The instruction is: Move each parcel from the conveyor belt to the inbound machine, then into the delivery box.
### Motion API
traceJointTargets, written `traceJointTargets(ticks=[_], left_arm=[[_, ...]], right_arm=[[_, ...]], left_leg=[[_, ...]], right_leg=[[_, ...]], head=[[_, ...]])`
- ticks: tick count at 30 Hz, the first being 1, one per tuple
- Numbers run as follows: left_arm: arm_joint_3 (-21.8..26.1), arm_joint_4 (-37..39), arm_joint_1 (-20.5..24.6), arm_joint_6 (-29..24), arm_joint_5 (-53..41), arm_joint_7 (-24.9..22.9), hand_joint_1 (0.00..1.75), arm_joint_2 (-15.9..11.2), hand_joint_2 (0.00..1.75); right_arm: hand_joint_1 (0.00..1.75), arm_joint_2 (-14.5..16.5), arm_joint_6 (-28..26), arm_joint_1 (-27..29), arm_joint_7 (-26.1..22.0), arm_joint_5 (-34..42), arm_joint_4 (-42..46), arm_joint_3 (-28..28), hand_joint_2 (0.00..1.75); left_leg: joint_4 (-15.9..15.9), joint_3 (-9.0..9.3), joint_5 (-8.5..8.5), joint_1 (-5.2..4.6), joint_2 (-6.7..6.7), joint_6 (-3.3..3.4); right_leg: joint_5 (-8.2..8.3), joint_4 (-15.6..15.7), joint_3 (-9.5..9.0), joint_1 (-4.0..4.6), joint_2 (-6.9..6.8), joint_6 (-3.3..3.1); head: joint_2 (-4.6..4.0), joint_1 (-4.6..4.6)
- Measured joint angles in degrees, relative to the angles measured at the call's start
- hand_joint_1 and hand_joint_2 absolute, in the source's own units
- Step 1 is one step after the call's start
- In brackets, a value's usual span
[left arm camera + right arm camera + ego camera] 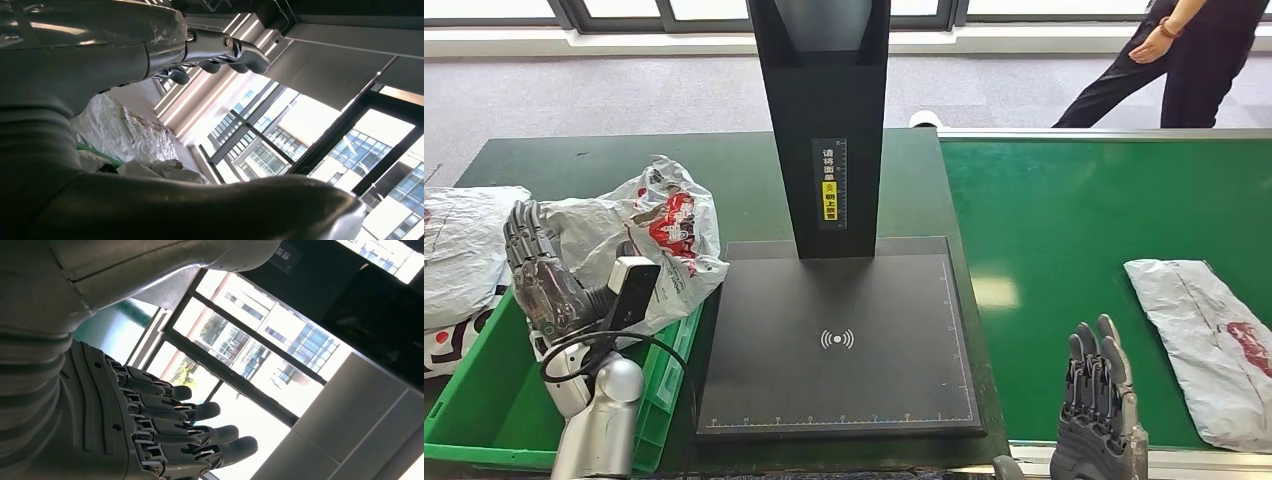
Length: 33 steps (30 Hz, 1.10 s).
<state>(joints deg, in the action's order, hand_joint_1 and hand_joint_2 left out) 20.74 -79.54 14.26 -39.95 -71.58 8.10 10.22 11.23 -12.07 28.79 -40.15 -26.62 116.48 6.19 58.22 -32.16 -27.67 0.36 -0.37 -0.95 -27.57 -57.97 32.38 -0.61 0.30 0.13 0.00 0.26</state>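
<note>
the scanner [839, 340], a black flat plate with a tall black post rising from its far side, is sitting in the middle of the head view, and everything here is placed against it. its plate is lying bare, with a white wireless mark near its centre.

to the right of the scanner the green belt [1064, 250] is running alongside, and one parcel [1209, 345], a white plastic bag with red print, is lying flat on the belt well apart from the scanner, toward the right edge of the view.

to the left of the scanner a green box [479, 420] is standing just beside the plate. a crumpled bag [649, 235], white with red print, is resting over the box's far corner and leaning toward the scanner's edge. another bag [459, 250] is lying farther left, over the box's far side.

the left hand [539, 275] is hovering over the box, left of the scanner, fingers straight and apart, holding nothing; it is standing just beside the crumpled bag, and i cannot tell if it is touching it. in the left wrist view the bag's wrinkled plastic is showing beyond the hand.

the right hand [1099, 400] is hanging at the near edge of the belt, between the scanner and the parcel, fingers extended and lying side by side, gripping nothing.

beyond the belt a person [1179, 60] in dark clothes is walking across the floor.
</note>
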Motion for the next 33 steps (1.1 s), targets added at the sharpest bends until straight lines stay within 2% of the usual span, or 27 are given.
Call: traceJointTargets(ticks=[4, 6, 10, 12, 14, 18, 22, 26, 33], left_arm=[[0.09, -0.52, -0.25, 0.0, 0.72, 1.18, 0.0, 0.24, 0.0], [0.84, -1.67, -0.5, 0.02, 5.62, 6.27, 0.0, 0.97, 0.0], [0.66, -6.11, -3.44, 2.75, 33.5, 20.84, 0.0, 2.5, 0.0], [-1.93, -9.29, -6.59, 6.27, 45.44, 24.92, 0.0, 2.71, 0.0], [-5.83, -12.74, -10.17, 10.87, 52.6, 27.77, 0.0, 2.94, 0.0], [-15.62, -18.29, -16.44, 19.09, 58.45, 28.66, 0.0, 3.62, 0.0], [-22.94, -19.51, -18.39, 24.73, 62.23, 26.9, 0.0, 3.79, 0.0], [-25.93, -19.03, -18.63, 25.86, 61.97, 27.46, 0.0, 4.09, 0.0], [-27.53, -18.88, -18.81, 25.73, 61.45, 27.66, 0.0, 4.29, 0.0]], right_arm=[[0.0, 0.0, -0.05, 0.01, 0.0, 0.05, 0.0, -0.01, 1.75], [0.0, 0.0, -0.21, 0.02, 0.0, 0.07, -0.01, -0.01, 1.75], [0.0, 0.3, -1.87, 0.01, 0.01, -1.42, -0.29, -0.8, 1.75], [0.0, 1.43, -2.64, -0.12, 0.28, -3.05, -0.67, -3.1, 1.75], [0.0, 3.25, -3.83, -0.8, 1.43, -5.4, -1.36, -7.12, 1.75], [0.0, 5.79, -8.33, -3.75, 4.95, -11.54, -4.17, -16.76, 1.75], [0.0, 6.8, -10.22, -8.3, 7.8, -20.49, -9.27, -27.03, 1.75], [0.0, 6.86, -10.31, -12.22, 9.15, -26.14, -15.15, -35.37, 1.75], [0.0, 6.86, -10.6, -15.35, 9.11, -27.46, -20.28, -40.72, 1.75]], left_leg=[[0.0, 0.0, 0.0, 0.0, 0.0, 0.0], [0.0, -0.01, 0.0, 0.0, 0.0, 0.0], [0.01, 0.03, -0.04, -0.01, 0.07, 0.0], [0.01, 0.02, -0.07, -0.01, 0.09, 0.0], [0.01, 0.0, -0.08, -0.01, 0.06, 0.01], [0.02, -0.02, -0.13, -0.03, 0.06, 0.08], [0.02, 0.0, -0.15, -0.1, 0.06, 0.15], [0.02, 0.0, -0.1, -0.11, 0.05, 0.17], [0.01, 0.0, -0.07, -0.11, 0.04, 0.12]], right_leg=[[0.0, 0.0, -0.01, -0.01, -0.01, 0.0], [0.0, 0.0, -0.01, -0.02, -0.01, 0.0], [0.0, 0.0, 0.05, -0.05, 0.06, 0.01], [-0.01, 0.02, 0.09, -0.04, 0.1, 0.01], [-0.04, 0.03, 0.09, -0.04, 0.08, 0.01], [-0.06, 0.05, 0.06, -0.1, 0.05, 0.05], [-0.02, 0.06, 0.03, -0.17, 0.04, 0.1], [0.02, 0.06, 0.01, -0.17, -0.01, 0.13], [0.02, 0.06, 0.04, -0.07, 0.01, 0.06]], head=[[0.0, 0.0], [0.0, 0.0], [0.0, -0.01], [0.0, -0.01], [0.0, -0.02], [0.0, 0.0], [0.0, 0.0], [0.0, 0.0], [0.0, 0.0]])
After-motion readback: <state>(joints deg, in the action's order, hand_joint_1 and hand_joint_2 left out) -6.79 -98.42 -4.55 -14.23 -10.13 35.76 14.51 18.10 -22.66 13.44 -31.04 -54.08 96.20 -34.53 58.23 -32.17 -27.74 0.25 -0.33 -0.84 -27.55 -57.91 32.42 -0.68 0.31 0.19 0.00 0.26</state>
